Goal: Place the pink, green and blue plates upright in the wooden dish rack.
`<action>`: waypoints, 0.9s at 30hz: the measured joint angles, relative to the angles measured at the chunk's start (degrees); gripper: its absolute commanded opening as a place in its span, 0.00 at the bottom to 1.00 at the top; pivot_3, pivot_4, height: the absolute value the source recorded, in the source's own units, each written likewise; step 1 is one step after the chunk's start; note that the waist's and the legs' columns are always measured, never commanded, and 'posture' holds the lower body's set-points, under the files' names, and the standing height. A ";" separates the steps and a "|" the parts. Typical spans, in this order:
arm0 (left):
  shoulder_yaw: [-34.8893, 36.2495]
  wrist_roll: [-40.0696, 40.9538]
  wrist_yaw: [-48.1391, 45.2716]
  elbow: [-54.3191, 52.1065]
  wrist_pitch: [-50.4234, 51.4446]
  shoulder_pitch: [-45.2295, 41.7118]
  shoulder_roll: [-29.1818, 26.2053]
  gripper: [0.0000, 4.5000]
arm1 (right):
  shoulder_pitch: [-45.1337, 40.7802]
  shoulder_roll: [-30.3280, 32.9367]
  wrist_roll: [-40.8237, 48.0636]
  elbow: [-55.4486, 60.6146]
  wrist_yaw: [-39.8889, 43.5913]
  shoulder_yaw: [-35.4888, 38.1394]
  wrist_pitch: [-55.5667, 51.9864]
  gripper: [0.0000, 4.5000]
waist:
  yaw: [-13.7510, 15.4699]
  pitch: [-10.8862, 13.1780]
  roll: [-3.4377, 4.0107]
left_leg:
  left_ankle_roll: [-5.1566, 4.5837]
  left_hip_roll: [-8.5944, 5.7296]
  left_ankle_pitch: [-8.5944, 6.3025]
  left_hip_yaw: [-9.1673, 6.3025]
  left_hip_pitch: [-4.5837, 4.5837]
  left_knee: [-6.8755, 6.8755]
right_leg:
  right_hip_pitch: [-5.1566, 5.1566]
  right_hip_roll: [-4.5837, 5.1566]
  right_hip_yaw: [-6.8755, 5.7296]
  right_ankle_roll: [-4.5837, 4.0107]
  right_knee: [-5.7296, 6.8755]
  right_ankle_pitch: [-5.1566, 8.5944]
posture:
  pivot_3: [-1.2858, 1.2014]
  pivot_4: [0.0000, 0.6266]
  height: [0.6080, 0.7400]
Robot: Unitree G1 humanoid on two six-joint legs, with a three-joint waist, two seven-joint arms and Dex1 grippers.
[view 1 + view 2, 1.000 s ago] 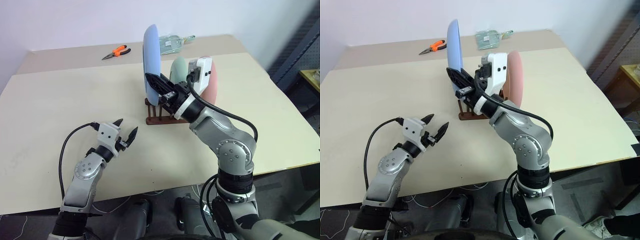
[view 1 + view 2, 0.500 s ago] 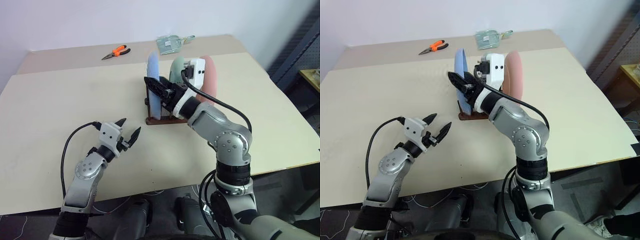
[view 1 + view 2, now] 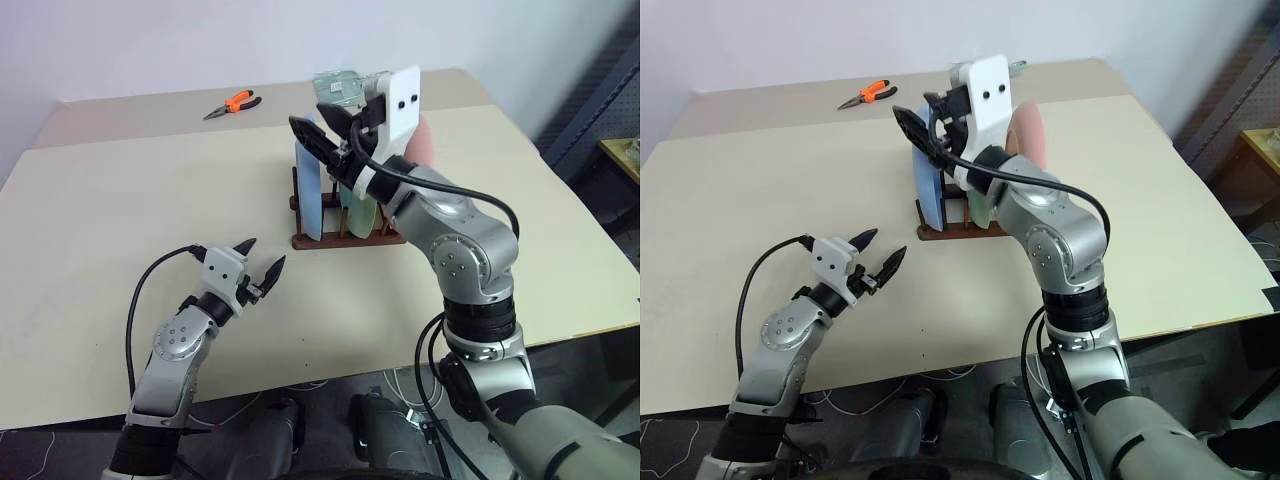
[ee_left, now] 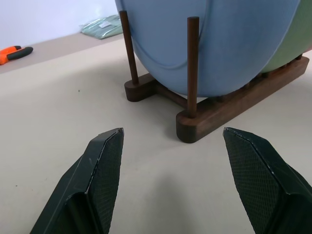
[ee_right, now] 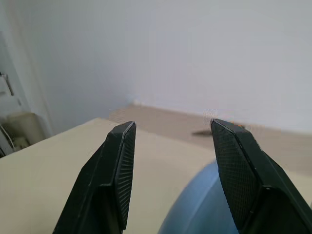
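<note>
Your right end effector [image 3: 323, 124] has let go: fingers spread and empty, lifted above the blue plate [image 3: 310, 190], which a second ago it held high and which now stands upright in the rack [image 3: 340, 240] beside the green plate [image 3: 357, 210] and pink plate [image 3: 1030, 138]. The left end effector [image 3: 260, 268] hovers open over the tabletop [image 3: 120, 200]; its wrist view shows pegs flanking the blue plate.

Blue plate [image 3: 931, 192], green plate [image 3: 980, 206] and pink plate [image 3: 1029, 145] upright in wooden dish rack [image 3: 952, 229]; right gripper [image 3: 923, 122] open above; pliers [image 3: 867, 95] near table's [image 3: 760, 210] far edge.
</note>
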State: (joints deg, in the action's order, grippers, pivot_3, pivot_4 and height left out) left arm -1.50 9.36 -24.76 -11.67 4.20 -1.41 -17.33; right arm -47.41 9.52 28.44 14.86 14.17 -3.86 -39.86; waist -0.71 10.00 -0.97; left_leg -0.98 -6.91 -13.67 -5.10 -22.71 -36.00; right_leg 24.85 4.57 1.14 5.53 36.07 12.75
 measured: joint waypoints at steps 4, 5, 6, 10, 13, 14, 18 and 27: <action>-0.05 -0.30 0.19 0.02 0.00 0.02 0.11 0.74 | -0.62 6.22 -4.26 -0.10 3.76 0.16 4.47 0.54 | 0.21 0.00 -0.01 | -0.02 -0.01 -0.01 0.00 -0.01 -0.04 | -0.06 0.03 -0.04 0.01 -0.05 0.00 | 0.52 0.24 1.00; 0.03 -0.45 0.33 0.04 -0.01 0.04 0.07 0.74 | -0.60 8.22 -4.67 -0.09 4.88 0.98 5.48 0.54 | 0.25 0.01 -0.01 | -0.03 -0.01 -0.01 0.00 -0.02 -0.05 | -0.07 0.03 -0.04 0.01 -0.06 0.00 | 0.52 0.24 1.00; 0.15 -0.60 0.65 0.06 -0.05 0.00 0.04 0.74 | -0.25 11.25 -4.64 -0.05 6.56 2.68 6.66 0.54 | 0.43 0.02 -0.02 | -0.04 -0.01 -0.02 -0.02 -0.04 -0.07 | -0.08 0.05 -0.07 0.01 -0.09 0.00 | 0.52 0.24 1.00; 2.41 -1.38 1.71 1.45 -0.97 -0.09 -1.61 0.74 | 6.69 25.04 -4.65 -0.78 12.48 14.80 10.12 0.54 | 1.64 0.01 -0.05 | -0.11 0.01 -0.06 -0.08 -0.04 -0.05 | -0.25 0.05 -0.19 0.02 -0.35 0.01 | 0.52 0.24 1.00; 6.28 -1.76 2.46 5.52 -1.79 -0.13 -4.10 0.74 | 16.71 31.43 -5.15 -5.39 16.01 23.24 11.20 0.54 | 1.56 -0.01 0.01 | -0.18 0.06 -0.10 -0.04 -0.03 -0.02 | -0.34 0.04 -0.19 0.02 -0.60 0.00 | 0.52 0.24 1.00; 7.02 -1.85 2.50 6.60 -2.34 -0.28 -4.29 0.74 | 19.68 31.77 -5.36 -6.67 16.79 24.41 11.83 0.54 | 1.28 0.00 0.05 | -0.21 0.09 -0.12 0.06 -0.02 -0.03 | -0.33 0.04 -0.12 0.02 -0.60 0.00 | 0.52 0.24 1.00; 6.83 -2.24 2.32 8.93 -4.26 -1.55 -4.36 0.74 | 27.74 31.69 -6.46 -10.15 19.18 24.92 15.29 0.54 | 1.02 0.00 0.25 | -0.23 0.20 -0.13 0.26 0.06 -0.04 | -0.34 0.07 -0.10 0.03 -0.60 -0.01 | 0.52 0.24 1.00; 6.89 -2.48 2.15 7.74 -3.78 2.34 -4.55 0.74 | 34.13 29.14 -9.04 -15.48 23.67 19.87 22.40 0.54 | 1.43 0.04 0.32 | -0.23 0.22 -0.14 0.29 0.08 -0.08 | -0.36 0.06 -0.09 0.02 -0.61 -0.01 | 0.52 0.24 1.00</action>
State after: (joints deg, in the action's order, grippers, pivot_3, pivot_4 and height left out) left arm 5.39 6.88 -22.61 -3.93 0.41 0.93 -21.87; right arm -13.27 38.66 19.39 -0.61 37.83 16.01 -17.46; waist 0.72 10.04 -0.65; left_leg -1.21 -6.69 -13.81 -4.81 -22.64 -36.08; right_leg 24.49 4.63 1.05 5.56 35.46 12.73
